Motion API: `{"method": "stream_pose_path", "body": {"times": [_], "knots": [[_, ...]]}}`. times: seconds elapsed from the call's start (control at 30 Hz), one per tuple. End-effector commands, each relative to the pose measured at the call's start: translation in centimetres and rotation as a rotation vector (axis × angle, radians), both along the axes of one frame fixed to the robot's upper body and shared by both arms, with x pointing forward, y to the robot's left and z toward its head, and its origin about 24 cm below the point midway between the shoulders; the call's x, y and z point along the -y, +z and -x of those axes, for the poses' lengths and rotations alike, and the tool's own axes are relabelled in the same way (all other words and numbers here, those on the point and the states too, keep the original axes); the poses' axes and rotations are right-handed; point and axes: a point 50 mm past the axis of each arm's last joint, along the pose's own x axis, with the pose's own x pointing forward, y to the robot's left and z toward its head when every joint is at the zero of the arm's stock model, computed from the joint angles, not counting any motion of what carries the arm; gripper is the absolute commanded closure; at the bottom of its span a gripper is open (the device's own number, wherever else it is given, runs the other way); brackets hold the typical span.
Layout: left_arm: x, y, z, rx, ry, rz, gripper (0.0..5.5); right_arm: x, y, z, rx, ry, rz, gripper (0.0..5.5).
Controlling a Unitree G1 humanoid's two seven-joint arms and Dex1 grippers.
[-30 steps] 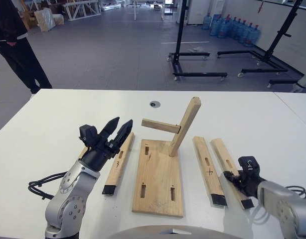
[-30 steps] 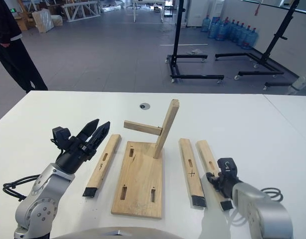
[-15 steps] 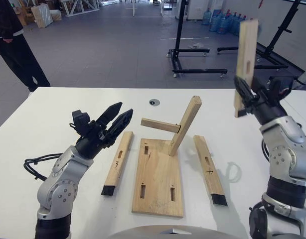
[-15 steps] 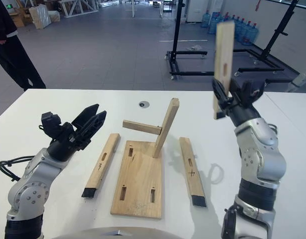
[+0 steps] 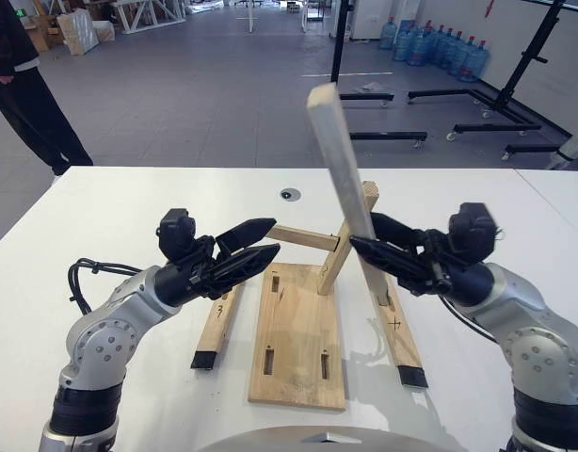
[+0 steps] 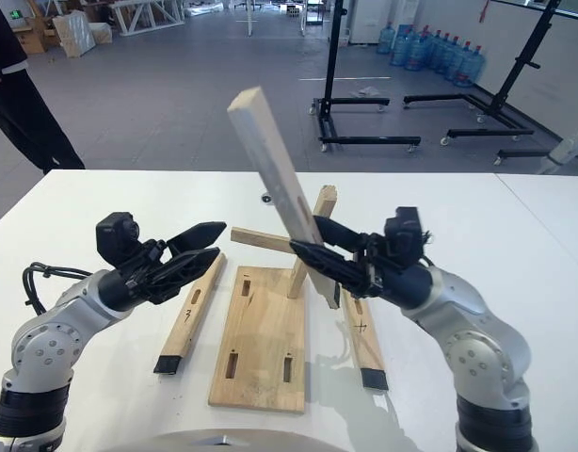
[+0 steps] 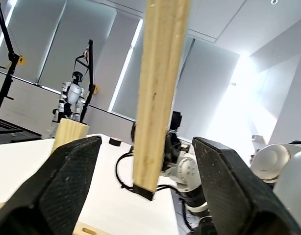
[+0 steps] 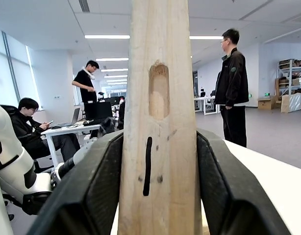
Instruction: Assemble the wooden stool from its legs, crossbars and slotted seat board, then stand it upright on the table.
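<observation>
Step in hand: The right pincer [image 5: 362,233] holds a wooden leg [image 5: 338,155] slanted across the centre of the frame, above the seat board [image 5: 298,348]. It looks bound for one of the board's free slots.
Doing it well: The leg likely needs bringing to the vertical and squaring over a slot before it goes down. It should also stay off the standing leg [image 5: 334,271] and its crossbar [image 5: 303,237], which sit just behind it. A push along the slot's line, not sideways, should spare that joint.
Right arm: It reaches in from the right of the frame. Its two fingers are clamped flat on the leg's lower part, and the top of the leg tips toward the upper left.
Left arm: It reaches in from the left. The left pincer [image 5: 270,237] is spread apart and empty, pointing at the crossbar's free end, and could steady the board.
Parts: The board lies flat at lower centre on the worktop [image 5: 129,202]. One loose leg [image 5: 223,315] lies to its left and another loose leg [image 5: 399,334] to its right.
</observation>
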Motion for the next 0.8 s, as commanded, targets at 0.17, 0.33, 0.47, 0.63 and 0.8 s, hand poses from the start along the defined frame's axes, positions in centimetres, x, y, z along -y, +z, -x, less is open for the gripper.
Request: {"method": "stream_pose_path", "body": {"times": [0.17,0.33,0.47,0.63,0.8], "knots": [[0.2,-0.5,0.0,-0.043,-0.051,0.003,2.10,-2.2,-1.8,-1.3,0.033,0.089,0.077,3.49],[0.8,-0.6,-0.8,-0.057,-0.016,-0.032,2.10,-3.4,-3.3,-1.1,0.049,0.156,0.140,3.49],[1.0,-0.5,-1.3,-0.060,0.012,-0.034,2.10,-3.9,-4.3,-0.9,0.021,0.197,0.153,3.49],[1.2,-0.4,-1.0,-0.042,-0.015,-0.011,2.10,-3.7,-4.2,-1.3,-0.024,0.206,0.100,3.49],[1.1,-0.4,-0.9,-0.034,-0.016,-0.006,2.87,-3.4,-4.5,-1.3,-0.071,0.229,0.110,3.49]]}}
